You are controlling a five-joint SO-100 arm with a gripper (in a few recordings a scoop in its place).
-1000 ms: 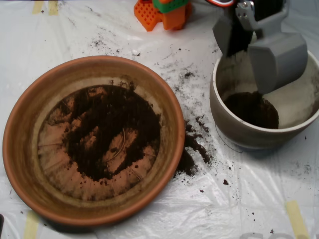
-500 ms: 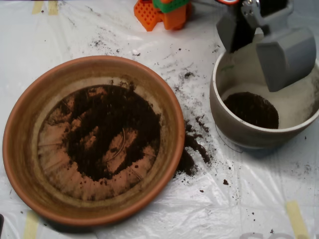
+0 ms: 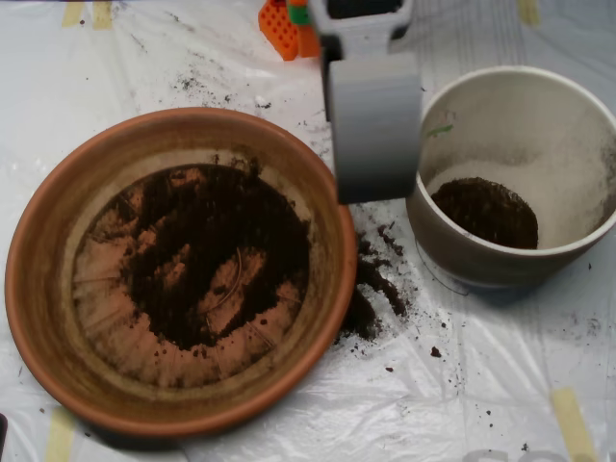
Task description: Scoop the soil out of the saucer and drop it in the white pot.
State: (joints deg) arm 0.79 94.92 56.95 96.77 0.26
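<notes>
Worktop [image 3: 500, 385] is covered in white plastic sheeting with tape strips, and we see loose crumbs scattered across it. The saucer [image 3: 38, 289] fills the 9 o'clock side; the soil [image 3: 217, 255] lies in a dark patch over its ridged base, thin enough toward 7 o'clock that bare clay shows. The white pot [image 3: 577, 106] sits at 3 o'clock with a small dark heap of soil at its bottom, so we judge some loads delivered and most of the soil left to move. A spilled clump [image 3: 371, 298] lies on the sheet between the saucer rim and the pot, touching the saucer's outer edge. The gripper [image 3: 375, 130] hangs at 12 o'clock, between the two vessels, over the saucer's right rim; we see only its grey back, but it is parted wide, and we cannot tell whether it is carrying anything. Orange block [image 3: 284, 29] at the top edge is cut off and partly hidden behind the arm.
</notes>
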